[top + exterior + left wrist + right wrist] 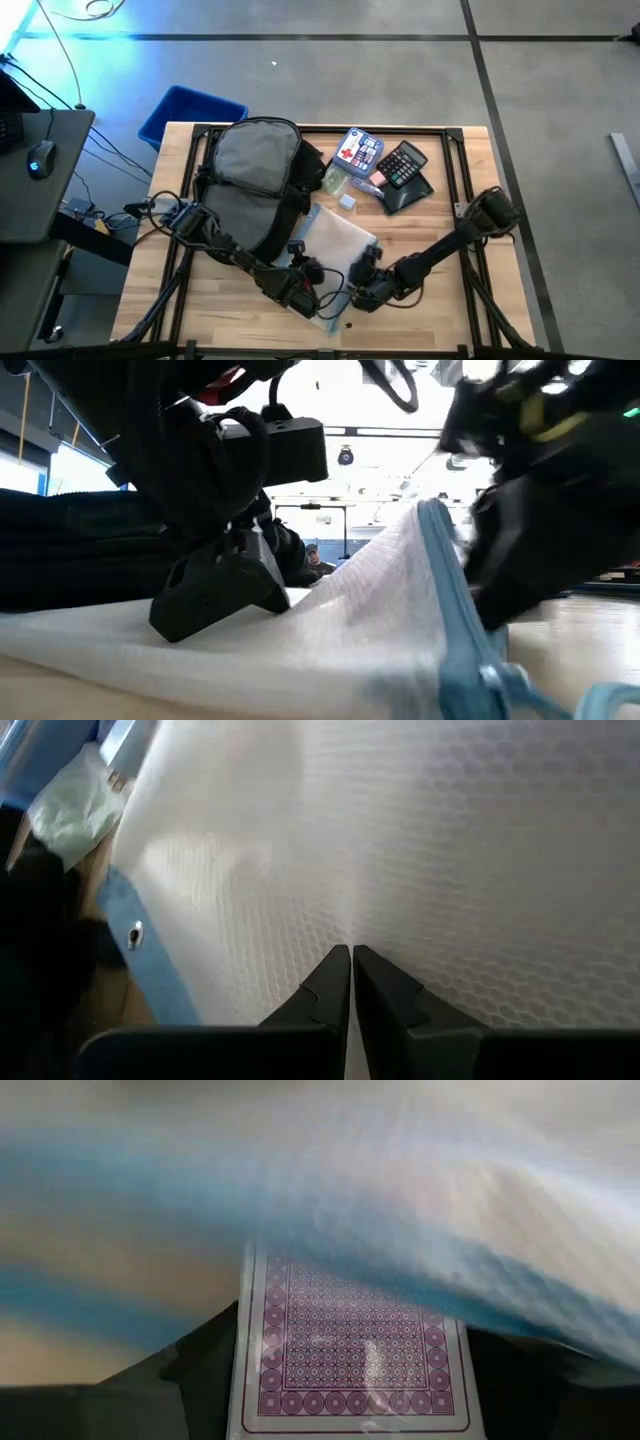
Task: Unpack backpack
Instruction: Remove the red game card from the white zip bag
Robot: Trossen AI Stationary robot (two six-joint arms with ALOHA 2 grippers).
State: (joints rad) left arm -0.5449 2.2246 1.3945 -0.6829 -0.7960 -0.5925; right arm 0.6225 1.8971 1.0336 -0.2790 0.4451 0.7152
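The black backpack (pixel 255 175) lies at the table's left middle, its grey lining up. A clear mesh zip pouch (pixel 342 238) with a blue zip edge (pixel 452 610) lies beside it toward the near edge. My left gripper (pixel 308 290) is shut, with its fingertips on the pouch's upper face (pixel 450 850). My right gripper (pixel 362 292) reaches under the pouch's raised zip edge and holds a pack of playing cards (pixel 350 1360) with a purple patterned back. My left gripper presses its shut fingertips (pixel 335 975) down on the pouch's upper mesh face (pixel 350 935), slanting down from the table's left. The pouch lies on the table beneath them, with its zip end raised. My right gripper has the card pack between its two fingers, one on each long side (pixel 245 1370). The fingers lie along the pack and slant down into the pouch's mouth. The pouch's blue edge (pixel 400 1270) drapes over the pack's far end.
At the far right of the table lie a calculator (pixel 405 165), a first-aid pack (pixel 358 150), a greenish bag (pixel 335 180) and a small white block (pixel 347 201). A blue bin (pixel 190 112) stands off the far left corner. A person (pixel 316 560) shows in the room behind.
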